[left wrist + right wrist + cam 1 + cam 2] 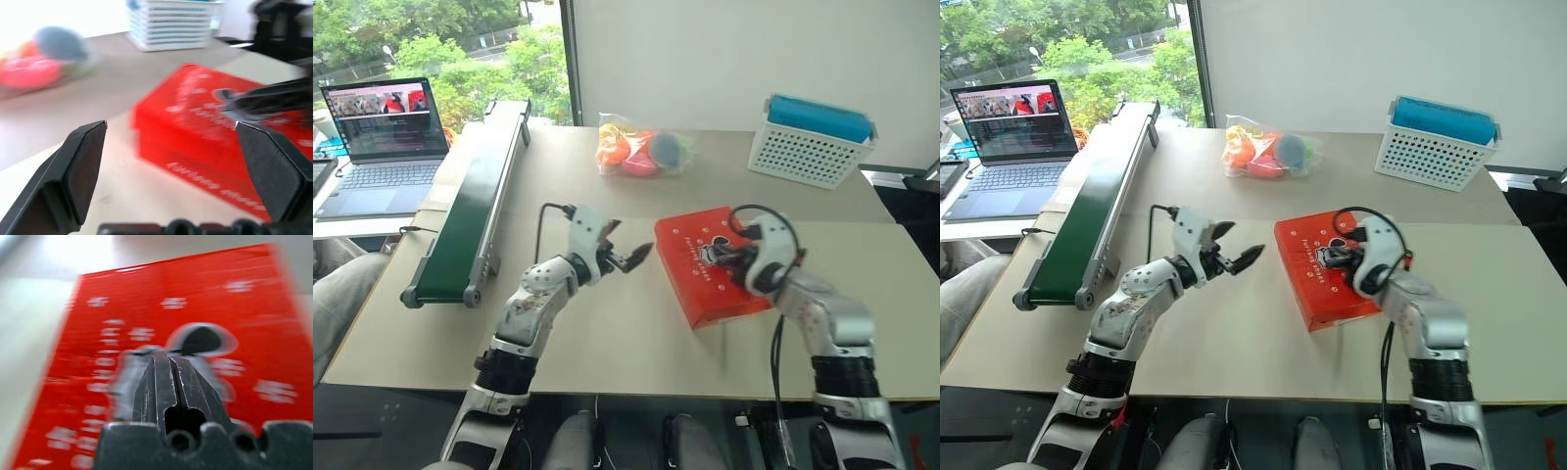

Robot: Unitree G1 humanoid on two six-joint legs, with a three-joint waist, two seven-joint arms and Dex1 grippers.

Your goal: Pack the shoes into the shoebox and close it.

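The red shoebox lies on the table with its lid down, white marks on top. The shoes are hidden. My right gripper is shut, its tip low over the middle of the lid; touching or just above it, I cannot tell. My left gripper is open with nothing between its fingers. It hovers just left of the box, pointing at its near left side.
A white perforated basket with a blue thing on top stands at the back right. A clear bag of colourful toys lies at the back centre. A green conveyor belt runs along the left, with a laptop beyond it.
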